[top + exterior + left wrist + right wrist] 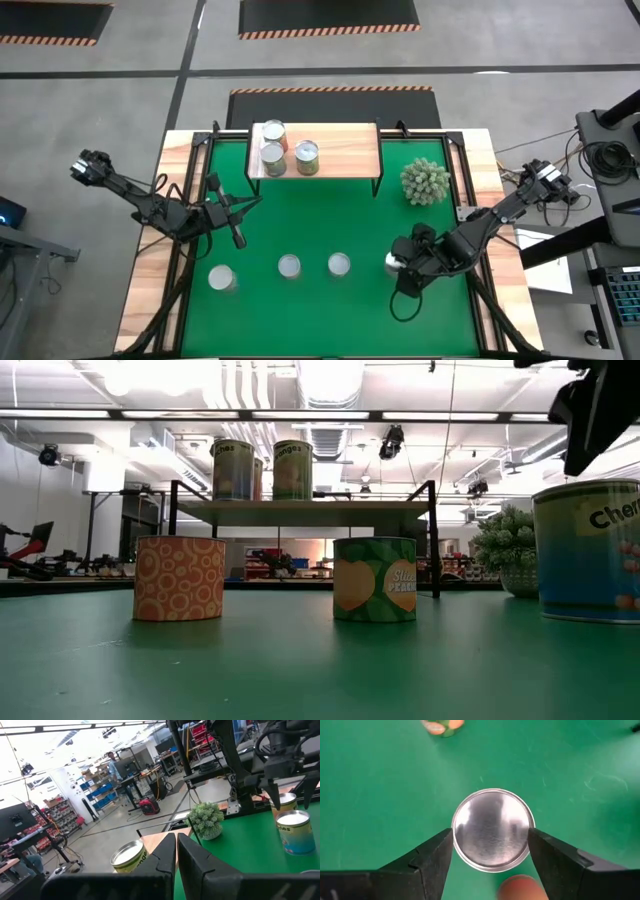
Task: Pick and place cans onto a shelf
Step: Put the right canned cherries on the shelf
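Three cans stand on the light-wood shelf at the far side of the green mat. More cans stand on the mat near its front: one at the left, an orange one, a green one and a blue one. My right gripper hangs open just above the blue can's silver top, pointing steeply down, one finger on each side. My left gripper is shut and holds nothing, hovering level over the mat's left part.
A spiky pale-green plant stands on the mat to the right of the shelf. The shelf's right half is bare wood. Wooden table borders flank the mat. Open mat lies between the shelf and the front row of cans.
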{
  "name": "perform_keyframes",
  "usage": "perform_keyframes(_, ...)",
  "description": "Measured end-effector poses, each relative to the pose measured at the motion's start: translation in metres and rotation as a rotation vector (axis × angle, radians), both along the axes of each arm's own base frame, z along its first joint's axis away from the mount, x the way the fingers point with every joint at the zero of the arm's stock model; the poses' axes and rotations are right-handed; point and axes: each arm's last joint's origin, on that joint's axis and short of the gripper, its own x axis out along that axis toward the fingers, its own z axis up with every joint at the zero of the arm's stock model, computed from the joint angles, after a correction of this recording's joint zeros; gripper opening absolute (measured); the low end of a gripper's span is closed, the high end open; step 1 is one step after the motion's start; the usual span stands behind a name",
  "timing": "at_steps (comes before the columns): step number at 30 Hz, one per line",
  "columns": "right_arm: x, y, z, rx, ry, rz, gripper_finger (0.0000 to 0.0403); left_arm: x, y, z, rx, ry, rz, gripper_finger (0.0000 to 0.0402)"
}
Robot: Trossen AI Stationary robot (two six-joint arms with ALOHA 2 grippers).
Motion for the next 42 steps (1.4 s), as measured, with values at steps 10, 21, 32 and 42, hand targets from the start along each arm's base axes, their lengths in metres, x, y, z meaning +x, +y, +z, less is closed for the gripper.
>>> perform_keyframes(10, 0.005, 0.002, -0.010, 0.016, 0.046, -0.026, 0.0329, 0.000, 0.000, 0.000, 0.000, 0.000, 0.000, 0.0000)
perform_keyframes(21, 0.012, 0.007, -0.025, -0.040, 0.115, 0.068, 0.0368, 0.000, 0.000, 0.000, 0.000, 0.000, 0.000, 0.0000)
perform_keyframes(32, 0.017, 0.010, -0.006, -0.051, 0.093, 0.079, 0.0368, 0.000, 0.000, 0.000, 0.000, 0.000, 0.000, 0.0000)
perform_keyframes(42, 0.014, 0.008, -0.010, -0.063, 0.117, 0.058, 0.0368, 0.000, 0.000, 0.000, 0.000, 0.000, 0.000, 0.0000)
